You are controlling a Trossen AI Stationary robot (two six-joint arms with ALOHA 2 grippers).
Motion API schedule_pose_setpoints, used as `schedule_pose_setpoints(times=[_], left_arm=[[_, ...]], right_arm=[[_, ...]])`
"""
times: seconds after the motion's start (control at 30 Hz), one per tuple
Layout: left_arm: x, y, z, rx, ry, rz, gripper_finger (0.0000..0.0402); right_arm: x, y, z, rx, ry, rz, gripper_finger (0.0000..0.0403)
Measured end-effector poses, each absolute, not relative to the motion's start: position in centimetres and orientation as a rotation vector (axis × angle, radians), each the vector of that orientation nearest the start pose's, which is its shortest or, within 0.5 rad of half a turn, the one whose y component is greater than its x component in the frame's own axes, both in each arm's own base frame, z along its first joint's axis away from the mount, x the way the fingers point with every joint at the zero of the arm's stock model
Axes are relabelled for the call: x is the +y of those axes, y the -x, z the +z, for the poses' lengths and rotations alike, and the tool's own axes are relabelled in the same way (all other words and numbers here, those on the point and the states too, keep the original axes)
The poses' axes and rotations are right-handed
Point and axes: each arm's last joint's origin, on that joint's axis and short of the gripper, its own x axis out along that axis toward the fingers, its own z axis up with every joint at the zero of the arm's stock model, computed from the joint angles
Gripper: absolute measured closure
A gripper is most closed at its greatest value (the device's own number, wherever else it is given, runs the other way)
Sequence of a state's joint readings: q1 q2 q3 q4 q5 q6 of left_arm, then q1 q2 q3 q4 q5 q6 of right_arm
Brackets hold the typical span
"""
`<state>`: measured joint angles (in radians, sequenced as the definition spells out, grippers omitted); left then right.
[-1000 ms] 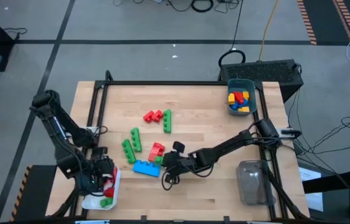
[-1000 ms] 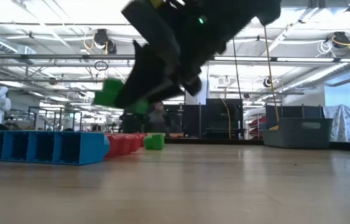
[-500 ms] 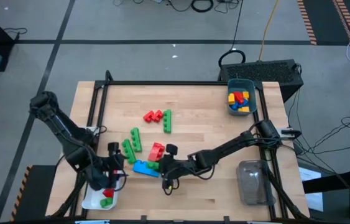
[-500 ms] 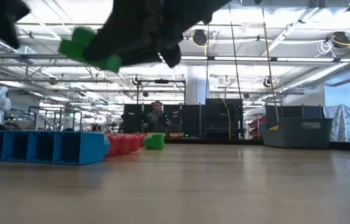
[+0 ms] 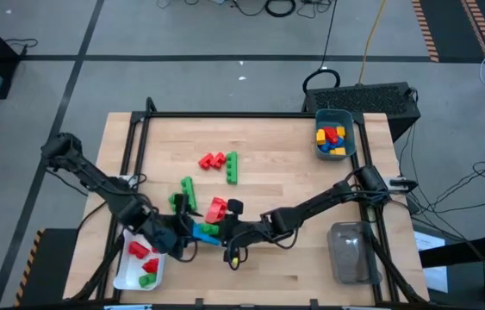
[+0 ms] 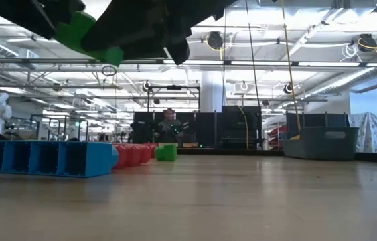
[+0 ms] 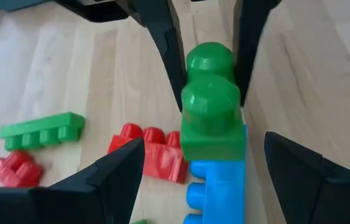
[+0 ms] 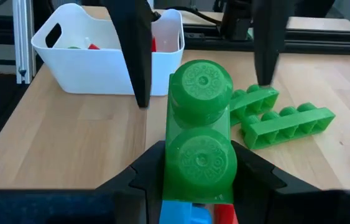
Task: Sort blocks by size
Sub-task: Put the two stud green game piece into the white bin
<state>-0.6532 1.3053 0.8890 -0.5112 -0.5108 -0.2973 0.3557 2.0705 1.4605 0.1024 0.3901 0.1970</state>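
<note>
Right gripper [image 8: 201,186] clamps the green two-stud plastic brick [image 8: 201,148] above the blue plastic brick [image 7: 217,185]. Left gripper [image 7: 204,171], fingers apart, flanks the same green brick.

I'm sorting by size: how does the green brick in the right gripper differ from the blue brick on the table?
The green brick is short, two studs; the blue brick is longer. The right gripper holds the green brick in the air; the blue brick lies on the table. Both are studded.
</note>
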Motion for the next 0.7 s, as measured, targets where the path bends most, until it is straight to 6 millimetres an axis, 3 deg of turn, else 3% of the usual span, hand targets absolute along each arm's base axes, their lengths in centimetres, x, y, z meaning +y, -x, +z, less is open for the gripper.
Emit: schedule_pose_setpoints(times=[0.43,0.7], left_arm=[[-14.3,-23.7,22.6,0.791,-0.226,-0.145,0.0123],[-14.1,-23.9,22.4,0.811,-0.208,-0.162,0.0213]], right_arm=[[15.3,-43.8,19.7,0.478,0.001,-0.074,0.0273],[16.0,-43.5,19.7,0.475,0.022,-0.055,0.0273]])
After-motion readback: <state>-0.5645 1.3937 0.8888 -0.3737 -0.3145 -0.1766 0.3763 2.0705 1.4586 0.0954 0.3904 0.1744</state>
